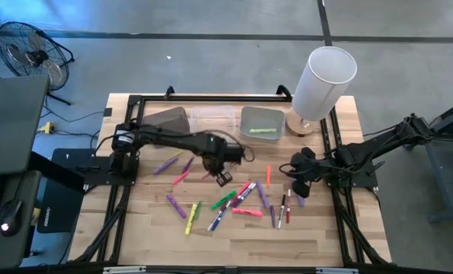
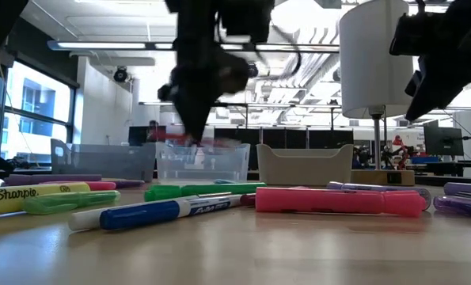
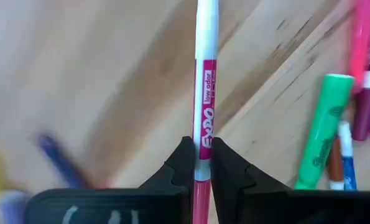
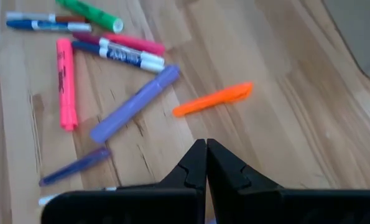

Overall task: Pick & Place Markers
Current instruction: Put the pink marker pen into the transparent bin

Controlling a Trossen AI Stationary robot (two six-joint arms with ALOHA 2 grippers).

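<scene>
Pink-and-white, an Expo marker (image 3: 204,112) sits clenched between the fingers of the left end effector (image 3: 199,163), gripped across its barrel near the middle, probably so it hangs balanced for carrying. In the high view that end effector (image 1: 222,176) stands just past the table's (image 1: 340,221) centre towards ten o'clock, with the three bins (image 1: 261,122) at twelve o'clock as the likely drop place. Most other markers (image 1: 241,202) lie scattered near the centre and towards six o'clock. Waiting at three o'clock, the right end effector (image 4: 206,163) is clenched on nothing.
</scene>
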